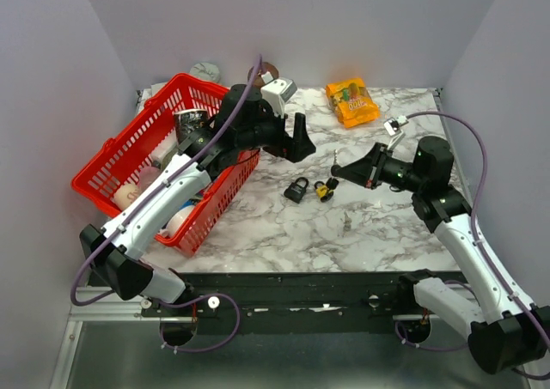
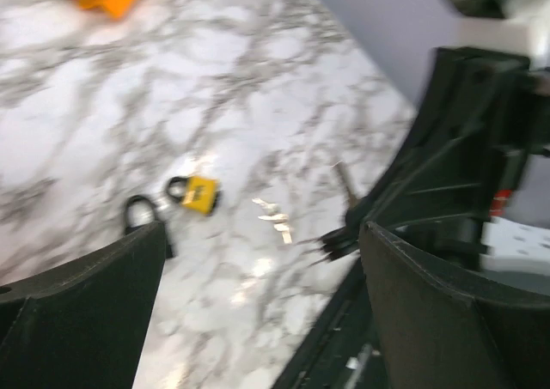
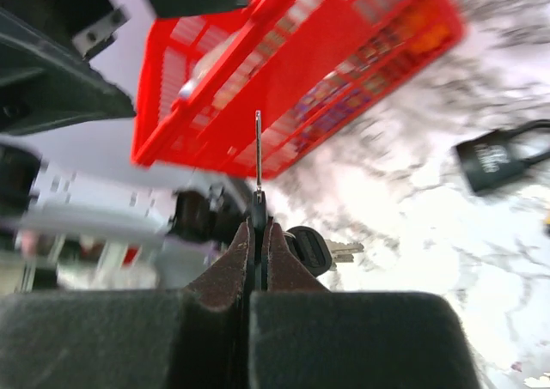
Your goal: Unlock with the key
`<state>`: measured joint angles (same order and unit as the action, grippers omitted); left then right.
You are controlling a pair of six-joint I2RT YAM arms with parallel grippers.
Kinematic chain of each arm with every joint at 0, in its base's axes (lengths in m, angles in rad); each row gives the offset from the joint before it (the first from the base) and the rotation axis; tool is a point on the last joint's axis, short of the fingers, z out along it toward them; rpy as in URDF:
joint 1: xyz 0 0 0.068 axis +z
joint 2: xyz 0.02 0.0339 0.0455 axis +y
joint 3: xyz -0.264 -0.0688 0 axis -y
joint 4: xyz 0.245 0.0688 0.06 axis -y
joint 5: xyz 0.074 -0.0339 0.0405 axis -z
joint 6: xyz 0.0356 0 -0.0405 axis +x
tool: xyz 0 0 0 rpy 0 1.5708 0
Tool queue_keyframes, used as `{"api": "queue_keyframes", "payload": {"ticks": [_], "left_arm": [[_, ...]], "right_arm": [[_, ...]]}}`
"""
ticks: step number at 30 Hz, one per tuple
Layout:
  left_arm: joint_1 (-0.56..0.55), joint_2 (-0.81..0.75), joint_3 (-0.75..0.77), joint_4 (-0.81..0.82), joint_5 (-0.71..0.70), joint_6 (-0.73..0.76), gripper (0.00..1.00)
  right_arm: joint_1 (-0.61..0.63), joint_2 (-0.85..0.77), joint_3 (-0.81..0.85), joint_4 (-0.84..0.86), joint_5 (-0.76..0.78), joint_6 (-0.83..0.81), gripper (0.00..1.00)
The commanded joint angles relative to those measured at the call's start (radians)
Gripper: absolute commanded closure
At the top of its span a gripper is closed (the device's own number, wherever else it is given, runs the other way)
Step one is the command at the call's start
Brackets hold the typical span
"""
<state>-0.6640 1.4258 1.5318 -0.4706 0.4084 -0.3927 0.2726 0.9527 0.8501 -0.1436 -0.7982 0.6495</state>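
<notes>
A black padlock [image 1: 296, 189] and a yellow padlock [image 1: 324, 190] lie side by side on the marble table; both show in the left wrist view, black [image 2: 142, 215] and yellow [image 2: 198, 193]. My right gripper [image 1: 337, 170] is shut on a key [image 3: 258, 153], its blade sticking out past the fingertips; a second black-headed key [image 3: 311, 249] hangs beside it. It hovers just right of the padlocks. The black padlock also shows in the right wrist view [image 3: 494, 159]. My left gripper [image 1: 302, 140] is open and empty above the table, behind the padlocks.
A red basket [image 1: 129, 161] with several items stands at the left, under my left arm. An orange snack packet [image 1: 351, 100] lies at the back right. Small metal bits [image 2: 277, 220] lie on the table near the yellow padlock.
</notes>
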Motion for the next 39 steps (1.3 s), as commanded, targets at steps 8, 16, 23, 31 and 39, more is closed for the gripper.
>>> {"api": "queue_keyframes", "payload": {"ticks": [8, 16, 23, 31, 39], "left_arm": [[-0.055, 0.103, 0.031, -0.217, -0.448, 0.157, 0.01], [-0.098, 0.304, 0.163, -0.267, -0.502, 0.196, 0.01], [-0.098, 0.517, 0.261, -0.330, -0.421, 0.265, 0.01], [-0.097, 0.647, 0.287, -0.336, -0.332, 0.267, 0.01], [-0.086, 0.726, 0.295, -0.355, -0.345, 0.272, 0.01]], "right_arm": [[-0.084, -0.264, -0.108, -0.046, 0.286, 0.067, 0.99], [-0.082, -0.327, -0.117, -0.082, 0.324, 0.076, 0.99], [-0.084, -0.331, -0.112, -0.094, 0.304, 0.070, 0.99], [-0.084, -0.310, -0.079, -0.136, 0.292, 0.015, 0.99], [-0.084, -0.267, -0.077, -0.125, 0.255, 0.025, 0.99]]}}
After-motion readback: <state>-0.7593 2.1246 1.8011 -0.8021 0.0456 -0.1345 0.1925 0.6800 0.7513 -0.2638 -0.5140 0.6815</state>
